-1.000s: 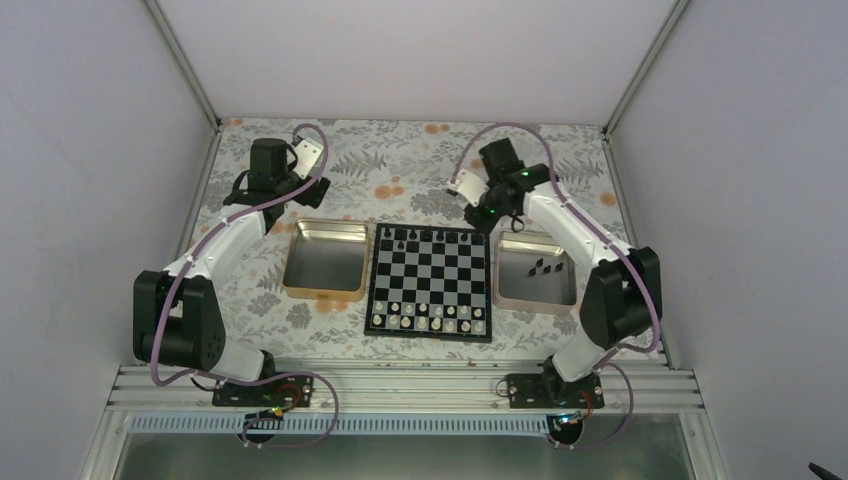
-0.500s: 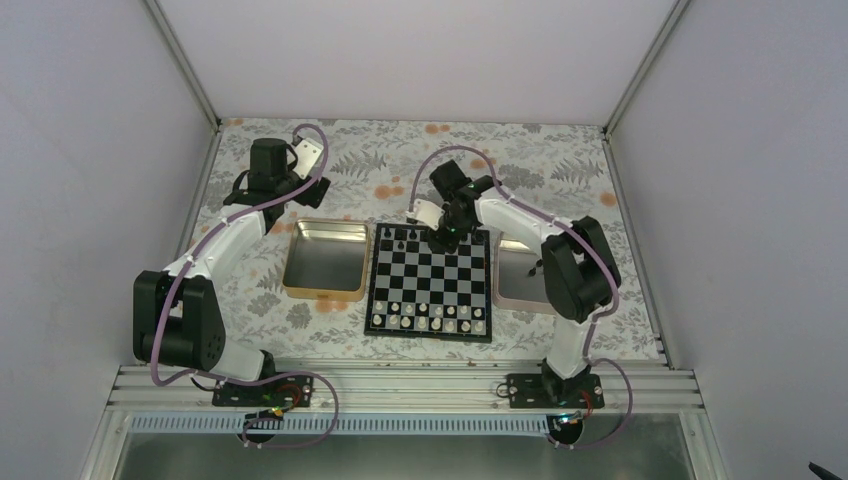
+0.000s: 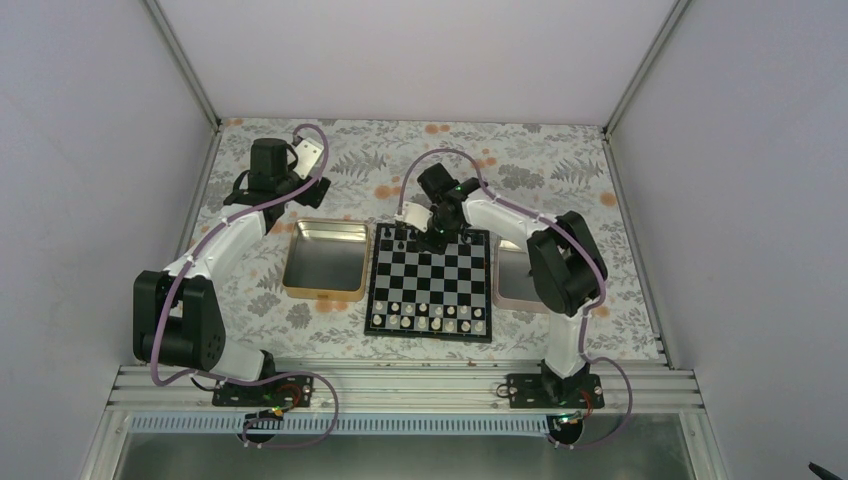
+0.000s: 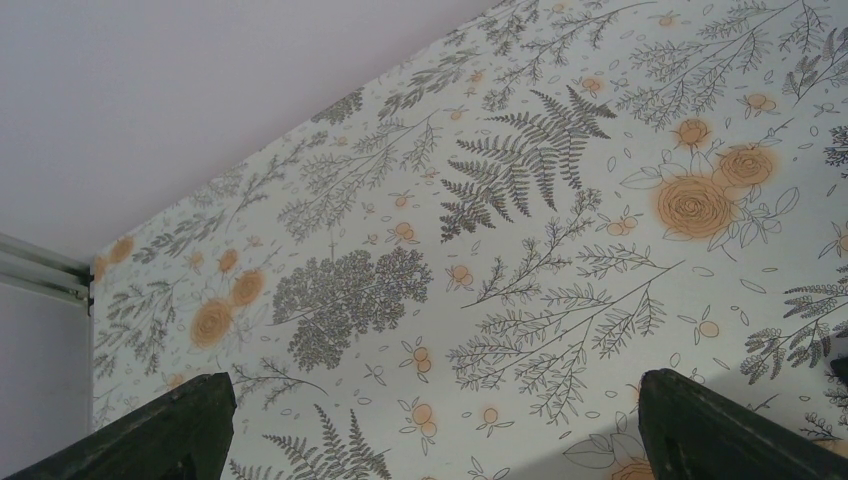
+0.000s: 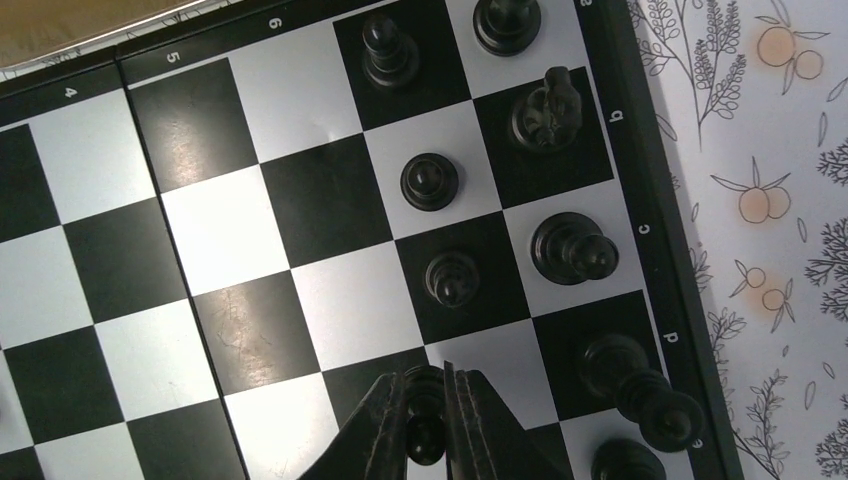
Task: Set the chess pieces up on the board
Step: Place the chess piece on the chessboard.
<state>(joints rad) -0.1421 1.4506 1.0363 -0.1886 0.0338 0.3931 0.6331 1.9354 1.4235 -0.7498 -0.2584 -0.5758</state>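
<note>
The chessboard lies mid-table between two trays. Small white pieces line its near rows and black chess pieces stand along its far edge. My right gripper hangs over the board's far rows. In the right wrist view the gripper is shut on a black pawn, held just above the board near column d. Several black pieces stand on the squares beyond it. My left gripper is open and empty over the tablecloth, far left of the board, with its fingers wide apart.
A gold tray lies left of the board. A silver tray lies right of it, mostly hidden by my right arm. Flowered tablecloth covers the table. Walls close in the back and sides.
My right arm moved a little left and lower over the board's far rows, carrying the pawn. The left arm has not moved.
</note>
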